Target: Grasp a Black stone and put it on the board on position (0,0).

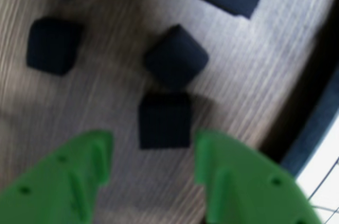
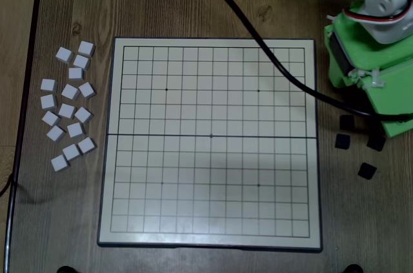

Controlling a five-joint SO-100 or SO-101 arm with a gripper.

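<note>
Gripper (image 1: 153,171) spread wide, empty; Black stone (image 1: 164,120) judged light, rigid, best pinched across flat sides

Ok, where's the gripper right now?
In the wrist view the open gripper hovers over the black stones, its green fingers flanking the nearest stone; overhead, that is right of the board.

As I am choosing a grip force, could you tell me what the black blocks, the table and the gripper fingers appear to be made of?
The black blocks look matte and soft-edged with no glare, perhaps foam or rubber; the blur leaves it open. The table looks like wood or wood-print laminate, with streaky brown grain. The gripper fingers look like hard bright green plastic, possibly printed, with moulded ribs and small holes.
</note>
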